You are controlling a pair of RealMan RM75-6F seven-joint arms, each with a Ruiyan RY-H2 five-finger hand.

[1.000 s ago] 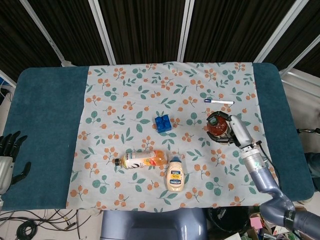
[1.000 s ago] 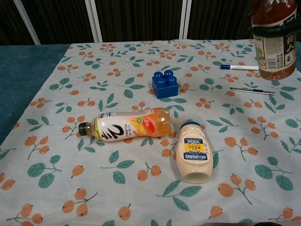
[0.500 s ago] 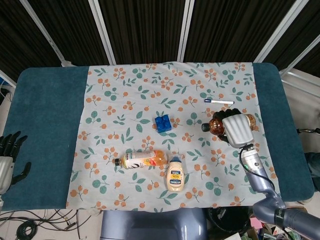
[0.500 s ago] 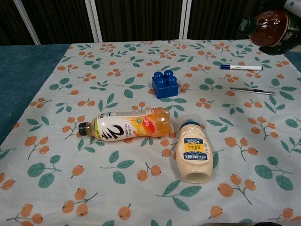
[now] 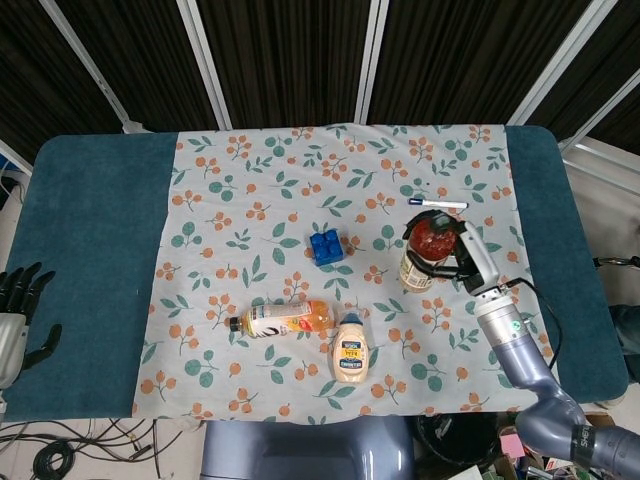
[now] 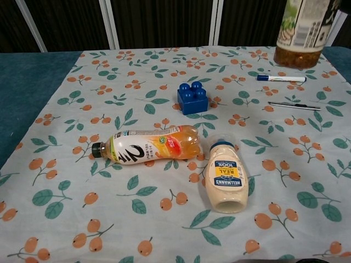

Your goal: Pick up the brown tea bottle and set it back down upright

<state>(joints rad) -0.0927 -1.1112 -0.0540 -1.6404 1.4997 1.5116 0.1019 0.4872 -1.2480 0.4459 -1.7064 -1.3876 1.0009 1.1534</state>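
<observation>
My right hand grips the brown tea bottle at the right side of the floral cloth. In the chest view the tea bottle hangs close to upright above the cloth, its base off the surface and its top cut off by the frame. Only a dark bit of the right hand shows there, at the top right corner. My left hand rests off the table's left edge with its fingers apart, holding nothing.
A blue brick sits mid-cloth. An orange drink bottle lies on its side beside a mayonnaise bottle. A blue-capped pen and a thin dark stick lie under and in front of the raised bottle.
The tea bottle went from upright to tipped on its side in my right hand, and has swung back to near upright, still in the air. The left hand has not moved.
</observation>
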